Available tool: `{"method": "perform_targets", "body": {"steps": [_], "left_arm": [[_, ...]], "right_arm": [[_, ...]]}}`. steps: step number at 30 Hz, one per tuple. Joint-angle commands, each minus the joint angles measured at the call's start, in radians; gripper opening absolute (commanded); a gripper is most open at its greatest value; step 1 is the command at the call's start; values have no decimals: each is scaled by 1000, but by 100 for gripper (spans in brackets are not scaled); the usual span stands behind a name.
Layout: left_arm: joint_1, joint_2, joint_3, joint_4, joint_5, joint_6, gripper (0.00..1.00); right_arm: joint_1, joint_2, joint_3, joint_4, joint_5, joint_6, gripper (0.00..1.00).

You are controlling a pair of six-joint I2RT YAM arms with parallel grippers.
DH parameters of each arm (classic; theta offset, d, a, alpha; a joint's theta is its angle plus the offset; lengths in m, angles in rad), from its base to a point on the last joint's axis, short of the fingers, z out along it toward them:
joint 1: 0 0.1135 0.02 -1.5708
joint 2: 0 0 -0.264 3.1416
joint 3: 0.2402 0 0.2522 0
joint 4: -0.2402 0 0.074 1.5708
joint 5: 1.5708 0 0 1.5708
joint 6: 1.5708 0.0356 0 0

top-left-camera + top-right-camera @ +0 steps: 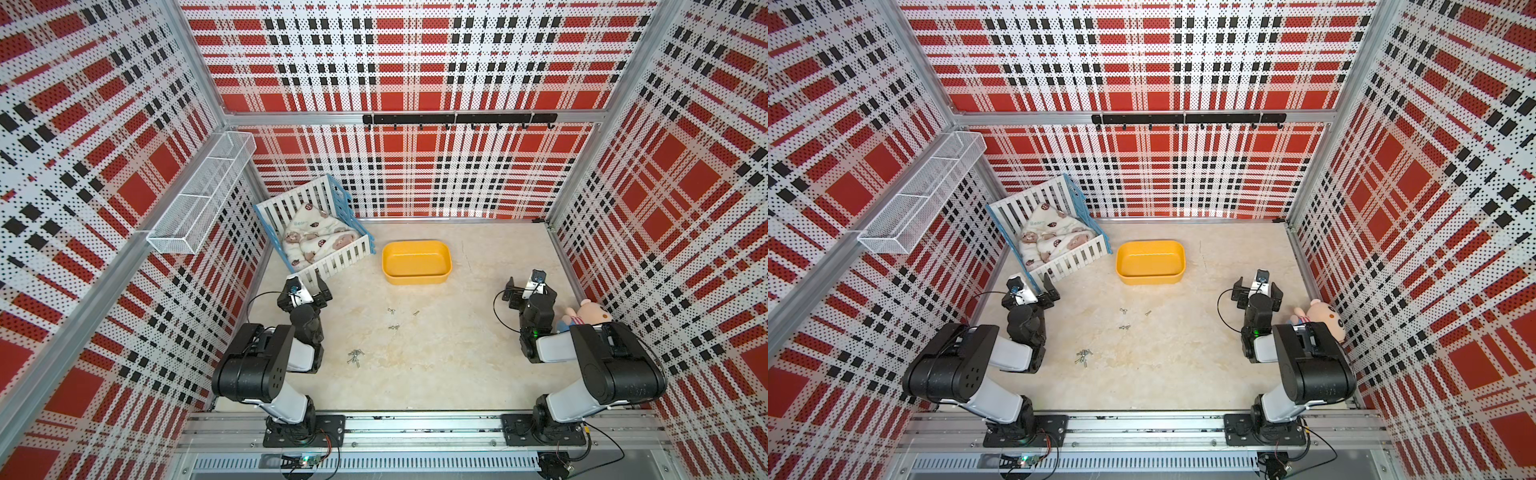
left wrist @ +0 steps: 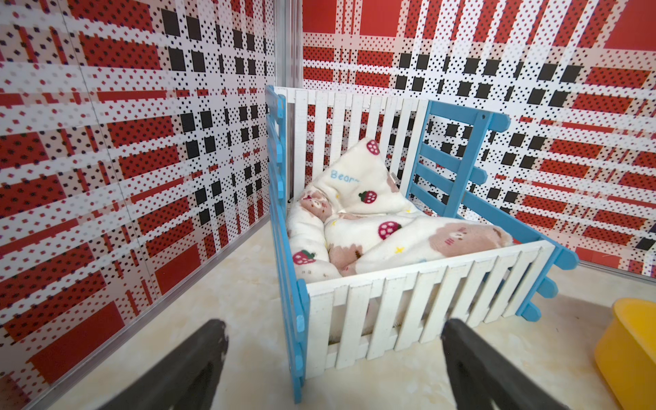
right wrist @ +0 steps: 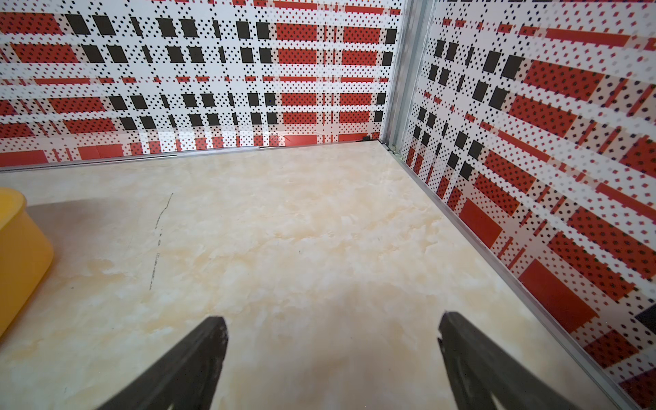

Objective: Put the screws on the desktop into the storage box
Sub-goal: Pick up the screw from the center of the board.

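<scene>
Left gripper (image 2: pixel 335 324) and right gripper (image 3: pixel 333 319) both gape wide, holding nothing. Screws (image 1: pixel 355 356) lie scattered on the desktop (image 1: pixel 436 365) between the arms, perhaps a dozen, well apart from the box (image 1: pixel 415 279).

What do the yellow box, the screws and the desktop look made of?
Yellow box: likely plastic, smooth, semi-matte, uniform colour, rounded moulded corners.
Screws: probably metal, silver-grey with small glints; too tiny to tell more.
Desktop: marble-look, cream mottling with faint veins, slight sheen; real stone or a printed laminate, cannot tell.
</scene>
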Motion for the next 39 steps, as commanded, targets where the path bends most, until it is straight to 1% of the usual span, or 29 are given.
{"method": "perform_targets", "body": {"steps": [1, 5, 7, 8, 12, 13, 14, 15, 16, 19, 20, 21, 22, 23, 25, 26, 29, 31, 33, 35, 37, 39], "left_arm": [[11, -8, -2, 2, 9, -2, 99], [10, -9, -2, 4, 10, -3, 97], [11, -11, -4, 4, 8, -3, 89], [9, -11, -5, 5, 8, -3, 88], [5, -15, -7, 6, -7, -2, 88], [-6, -28, -5, 3, -49, -2, 88], [-11, -50, -2, -29, -54, 0, 88], [-18, -74, 3, -47, -71, 9, 87], [-34, -100, 11, -85, -112, 16, 87], [-113, -201, 38, -183, -222, 78, 88], [-150, -235, 44, -195, -272, 103, 90], [-182, -268, 59, -226, -307, 117, 91], [-206, -300, 80, -275, -326, 122, 90], [-251, -333, 109, -340, -349, 121, 91], [-293, -386, 179, -476, -374, 92, 90], [-309, -410, 222, -554, -376, 69, 90], [-343, -457, 367, -831, -371, -10, 87], [-356, -480, 459, -1000, -341, -64, 86], [-357, -488, 562, -1191, -287, -108, 81], [-357, -472, 678, -1384, -229, -140, 79], [-357, -440, 777, -1552, -201, -158, 79], [-357, -400, 858, -1679, -167, -156, 79]], "right_arm": [[7, -4, 4, 18, 9, 6, 100], [7, -3, 1, 25, 14, 5, 100], [7, -4, 0, 24, 14, 5, 100], [7, -5, 0, 24, 13, 5, 100], [8, -5, -2, 26, 14, 6, 100], [7, -6, -2, 28, 14, 5, 100], [8, -7, -1, 34, 17, 3, 100], [12, -28, 11, -18, 25, 6, 100], [12, -30, 19, -33, 7, -1, 100], [23, -32, 13, -10, 6, -22, 100], [44, -49, 40, -48, 43, -44, 100], [66, -98, 100, -196, 78, -54, 100], [72, -136, 162, -324, 65, -61, 100], [79, -168, 217, -415, 70, -72, 100], [87, -222, 307, -542, 62, -71, 100], [89, -246, 365, -631, 51, -50, 100], [103, -273, 558, -978, 33, 80, 100], [120, -272, 646, -1164, 2, 162, 100], [155, -264, 713, -1317, -47, 231, 100], [222, -251, 774, -1452, -71, 281, 100], [289, -236, 813, -1554, -104, 343, 100], [362, -228, 831, -1621, -123, 413, 100]]}}
